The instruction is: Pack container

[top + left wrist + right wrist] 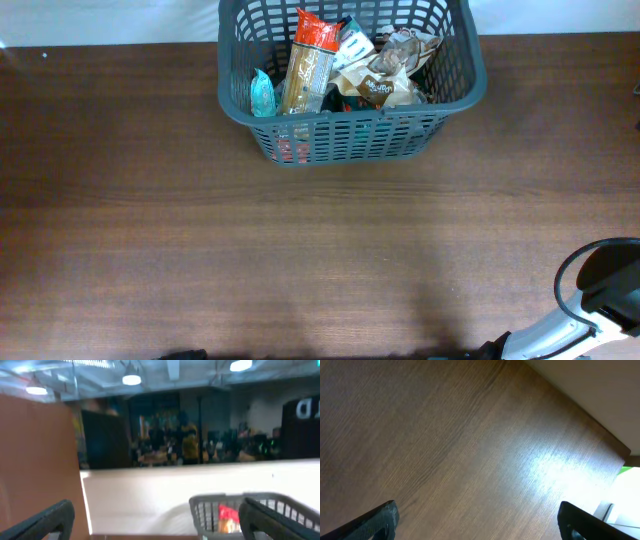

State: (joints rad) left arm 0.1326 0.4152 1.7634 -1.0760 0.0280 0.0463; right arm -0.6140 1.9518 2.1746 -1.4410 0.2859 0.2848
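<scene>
The overhead view is showing the table (300, 260) evenly lit and sharp, dimming toward its near edge; the container (455, 90) is standing clear in focus. The left wrist view is looking soft and blurred, ceiling lamps (131, 379) glowing bright. In the right wrist view a pale glare patch (555, 465) is shining on the wood.

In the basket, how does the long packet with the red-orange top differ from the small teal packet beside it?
Colour: the long packet has a red-orange top and tan body; the teal packet is blue-green. Size: the long packet is far longer than the teal packet. Place: the teal packet lies by a side wall of the container; the long packet lies nearer the middle. Both are inside the container, side by side.
</scene>
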